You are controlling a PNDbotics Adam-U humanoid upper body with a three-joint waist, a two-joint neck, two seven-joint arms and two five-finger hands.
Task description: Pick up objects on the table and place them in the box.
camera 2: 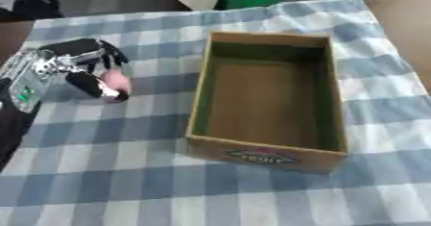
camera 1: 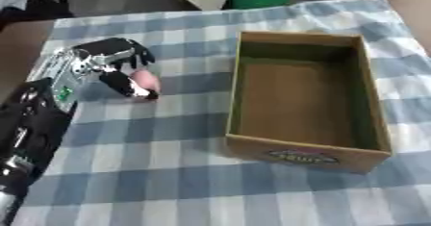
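Pink object [camera 1: 145,81]: small, rounded, pale pink and smooth; what it is cannot be made out. It sits at the left side of the surface, well apart from the box.
Left hand [camera 1: 114,64]: black with silver parts, reaching in from the left edge, set over the pink object.
Fingers [camera 1: 126,84]: curled down around the pink object, one dark finger crossing its front; the pink shows between them.
Box [camera 1: 370,100]: open brown cardboard, roughly square, standing upright right of centre on the surface, with a coloured label on its near wall. Its inside shows only bare floor and shadowed walls.
Surface [camera 1: 168,172]: covered with a blue and white checked cloth; bare brown shows at the far corners.
Hidden or unclear: part of the pink object is covered by the fingers, so its full shape is not visible; whether it rests on the cloth or is lifted clear cannot be told. The label's lettering is unreadable. The left arm is cut off at the lower left edge.
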